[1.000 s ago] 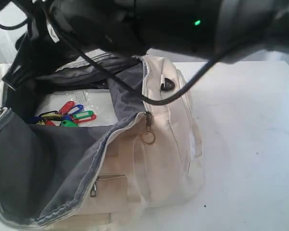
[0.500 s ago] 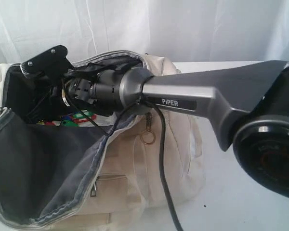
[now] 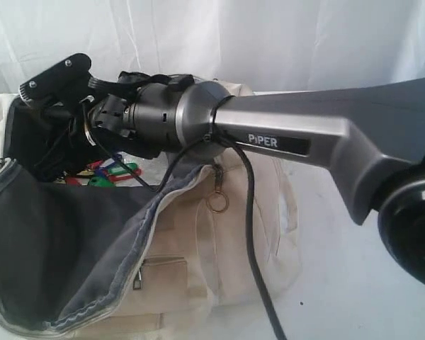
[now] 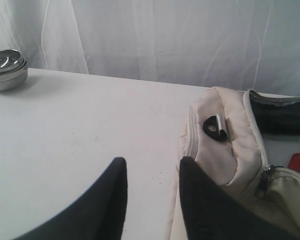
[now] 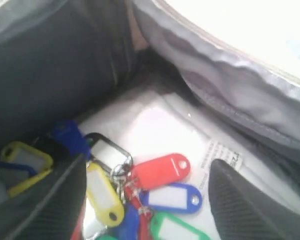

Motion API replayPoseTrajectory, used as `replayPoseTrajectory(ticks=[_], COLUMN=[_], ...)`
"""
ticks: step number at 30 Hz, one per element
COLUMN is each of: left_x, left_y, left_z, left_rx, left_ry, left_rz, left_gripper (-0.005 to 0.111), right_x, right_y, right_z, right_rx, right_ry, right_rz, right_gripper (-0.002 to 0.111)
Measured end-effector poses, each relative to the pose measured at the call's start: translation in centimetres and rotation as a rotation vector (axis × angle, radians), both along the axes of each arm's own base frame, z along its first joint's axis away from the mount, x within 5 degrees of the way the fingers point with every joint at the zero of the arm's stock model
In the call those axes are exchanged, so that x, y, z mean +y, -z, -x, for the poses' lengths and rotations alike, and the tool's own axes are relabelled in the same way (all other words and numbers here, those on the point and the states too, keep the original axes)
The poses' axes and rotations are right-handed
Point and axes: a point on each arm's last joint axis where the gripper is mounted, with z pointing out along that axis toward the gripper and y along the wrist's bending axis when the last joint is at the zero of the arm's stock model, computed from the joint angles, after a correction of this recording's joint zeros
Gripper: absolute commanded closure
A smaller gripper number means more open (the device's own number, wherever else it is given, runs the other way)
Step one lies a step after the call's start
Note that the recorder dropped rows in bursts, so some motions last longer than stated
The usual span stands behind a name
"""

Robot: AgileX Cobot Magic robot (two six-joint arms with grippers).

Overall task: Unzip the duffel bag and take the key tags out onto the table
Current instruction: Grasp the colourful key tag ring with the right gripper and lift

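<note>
The cream-white duffel bag (image 3: 241, 241) lies unzipped on the white table (image 3: 340, 283), its dark grey lining folded outward. My right arm (image 3: 269, 138) reaches from the right into the bag's mouth. The key tags (image 5: 162, 172), red, yellow, blue and green on metal rings, lie on the bag's floor. My right gripper (image 5: 147, 167) hangs open just above them, one finger on each side, holding nothing. A few tags (image 3: 117, 172) peek out under the wrist in the exterior view. My left gripper (image 4: 152, 162) is open and empty over the table (image 4: 90, 110), beside the bag's end (image 4: 215, 155).
A steel bowl (image 4: 7, 70) sits far off on the table near the white curtain (image 4: 165, 35). A white barcode label (image 5: 222, 155) lies in the bag beside the tags. A zip pull with a metal ring (image 3: 217, 202) hangs on the bag's side.
My right arm has come down from above the bag and gone into its opening, now covering most of the tags in the exterior view. Its jaws have spread wider.
</note>
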Motion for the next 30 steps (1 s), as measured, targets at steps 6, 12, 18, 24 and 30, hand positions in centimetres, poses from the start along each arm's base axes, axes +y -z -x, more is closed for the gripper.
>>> replayPoseTrajectory(ticks=[6, 12, 18, 24, 30], left_x=[0.0, 0.0, 0.0, 0.0, 0.0], left_y=[0.0, 0.0, 0.0, 0.0, 0.0], left_z=[0.0, 0.0, 0.0, 0.0, 0.0], left_rx=[0.0, 0.002, 0.002, 0.002, 0.004], left_ry=[0.0, -0.001, -0.001, -0.001, -0.001], left_rz=[0.0, 0.0, 0.0, 0.001, 0.003], left_gripper=[0.067, 0.067, 0.067, 0.067, 0.067], right_x=[0.1, 0.8, 1.6, 1.7, 1.0], right_y=[1.3, 4.0, 5.4, 5.7, 4.1], right_z=[0.9, 1.1, 0.9, 0.8, 0.4], right_rx=[0.065, 0.11, 0.097, 0.084, 0.085], right_ry=[-0.039, -0.071, -0.093, -0.104, -0.081], right_rz=[0.085, 0.116, 0.077, 0.071, 0.079], right_gripper=[0.043, 0.043, 0.059, 0.108, 0.108])
